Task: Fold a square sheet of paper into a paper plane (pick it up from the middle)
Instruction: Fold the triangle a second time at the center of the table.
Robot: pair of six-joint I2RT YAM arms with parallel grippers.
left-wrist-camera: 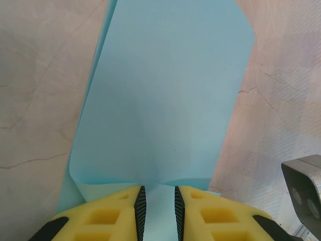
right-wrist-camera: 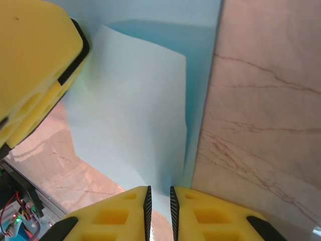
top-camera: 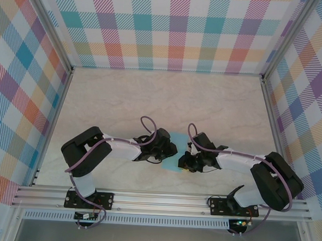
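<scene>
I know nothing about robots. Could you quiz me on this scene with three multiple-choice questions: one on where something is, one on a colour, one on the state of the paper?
1. Where is the paper?
A. In the far left corner
B. On the table, between the left end effector and the right end effector
C. On the metal rail

2. What colour are the fingers?
A. Red
B. Yellow
C. Green

3. What state is the paper in?
A. Lying flat, unfolded
B. Torn in two
C. Partly folded, one layer bent over another

Answers:
1 B: the top view shows it where the two arms meet.
2 B: both wrist views show yellow fingers with black pads.
3 C: the wrist views show a raised flap above a lower layer.
</scene>
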